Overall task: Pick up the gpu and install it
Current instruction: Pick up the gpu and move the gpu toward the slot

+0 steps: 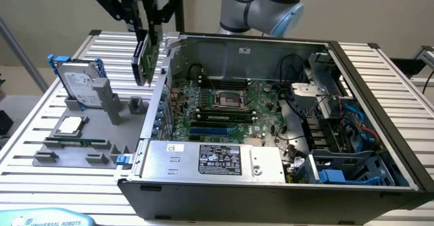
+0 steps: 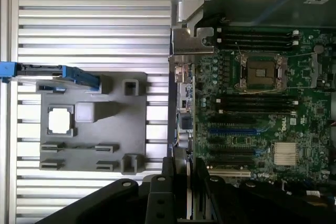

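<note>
The gripper (image 1: 150,29) hangs high over the slatted table (image 1: 379,68), and its jaws are clamped on the gpu (image 1: 144,58). The card is off the table, held by its upper end, and hangs edge-down with a slight tilt. It is in the air right above the open computer case (image 1: 271,200), at the side wall on the exterior view's left, near the case's far corner. It touches nothing but the gripper.

From the wrist, the dark fingers (image 2: 168,182) pinch the slim card edge-on. Beyond them lies the green motherboard (image 2: 257,103), with its square processor socket (image 2: 261,73) bare and a finned heat sink (image 2: 287,153) close by. The card is not seated in any slot.

Over by the table's edge on the exterior view's left sits the grey parts holder (image 1: 88,155). The silver hard drive (image 1: 76,84) with blue rails stands upright at its far end. The small square CPU chip (image 1: 70,126) lies flat in its pocket nearer the middle.

Inside the case, the silver power supply (image 1: 210,160) fills the near corner beside the board. The robot arm (image 1: 265,2) reaches in from beyond the table's far edge.
</note>
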